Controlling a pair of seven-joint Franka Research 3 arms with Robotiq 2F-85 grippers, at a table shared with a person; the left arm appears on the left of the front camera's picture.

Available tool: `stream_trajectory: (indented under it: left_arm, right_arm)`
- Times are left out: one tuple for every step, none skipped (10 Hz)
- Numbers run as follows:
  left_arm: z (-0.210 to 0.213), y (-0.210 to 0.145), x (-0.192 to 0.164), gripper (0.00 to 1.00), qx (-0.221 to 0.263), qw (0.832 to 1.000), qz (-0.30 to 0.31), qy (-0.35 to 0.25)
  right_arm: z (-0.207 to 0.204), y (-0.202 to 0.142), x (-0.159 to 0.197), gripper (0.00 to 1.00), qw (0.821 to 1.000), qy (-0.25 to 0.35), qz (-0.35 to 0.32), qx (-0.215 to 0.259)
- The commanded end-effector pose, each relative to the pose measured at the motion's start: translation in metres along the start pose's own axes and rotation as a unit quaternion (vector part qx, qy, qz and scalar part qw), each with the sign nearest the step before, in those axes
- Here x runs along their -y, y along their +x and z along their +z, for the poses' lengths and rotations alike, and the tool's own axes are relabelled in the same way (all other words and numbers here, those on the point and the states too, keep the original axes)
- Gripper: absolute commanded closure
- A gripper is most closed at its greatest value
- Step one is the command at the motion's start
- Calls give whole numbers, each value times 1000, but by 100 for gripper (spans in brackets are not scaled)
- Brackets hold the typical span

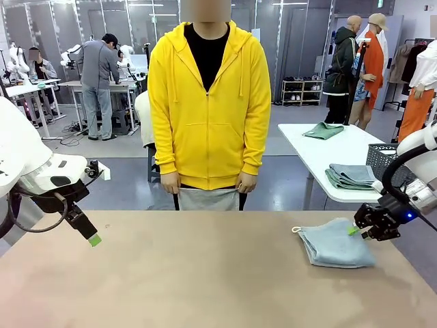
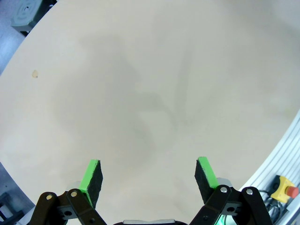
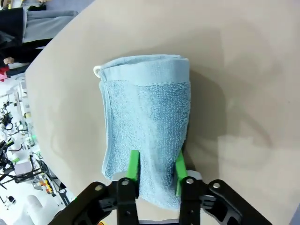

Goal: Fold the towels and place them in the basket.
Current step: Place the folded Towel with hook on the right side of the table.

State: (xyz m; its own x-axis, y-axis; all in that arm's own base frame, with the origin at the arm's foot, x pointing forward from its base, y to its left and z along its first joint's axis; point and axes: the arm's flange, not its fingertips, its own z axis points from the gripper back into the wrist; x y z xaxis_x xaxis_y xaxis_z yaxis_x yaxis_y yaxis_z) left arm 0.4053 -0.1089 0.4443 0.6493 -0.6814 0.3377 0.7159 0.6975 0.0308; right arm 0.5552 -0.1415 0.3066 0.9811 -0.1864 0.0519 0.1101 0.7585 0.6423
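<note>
**Front view.** The table is a bare tan surface. The light blue towel lies folded on its right part, near the right edge, with its white corner loop pointing toward the middle of the table. The right gripper is low at the towel's right end, with a green pad touching the cloth. The left gripper hangs above the table's left part, tilted downward, well apart from the towel and carrying nothing. A person in a yellow hoodie stands at the far edge with both hands down at the hoodie's hem.

**Left wrist view.** The left gripper has its jaws spread wide. The green pads stand far apart with only bare table between and beneath them. A yellow box with a red button sits at the lower right, off the table's edge.

**Right wrist view.** The light blue towel lies flat on the table in a folded rectangle. Its rolled fold and white loop are at the far end. The right gripper has its fingers drawn close together at the towel's near end. The cloth sits between the pads, so the gripper is pinching that end.
</note>
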Motion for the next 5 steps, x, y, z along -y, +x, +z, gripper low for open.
stream_trajectory:
  left_arm:
    - [-1, 3, -1, 0, -4, 1000, 3, 7]
    - [-1, 3, -1, 0, -4, 1000, 3, 7]
    - [-1, 3, -1, 0, -4, 1000, 3, 7]
    - [-1, 3, -1, 0, -4, 1000, 3, 7]
    - [-1, 3, -1, 0, -4, 1000, 3, 7]
  right_arm:
    - [4, -3, -7, 0, 999, -30, 14, 3]
    - [6, -3, -12, 0, 999, -36, 19, 2]
    - [9, -4, -18, 0, 999, -47, 27, 6]
    - [13, -7, -25, 18, 998, -56, 34, 5]
    - [19, -10, -32, 8, 997, -71, 41, 8]
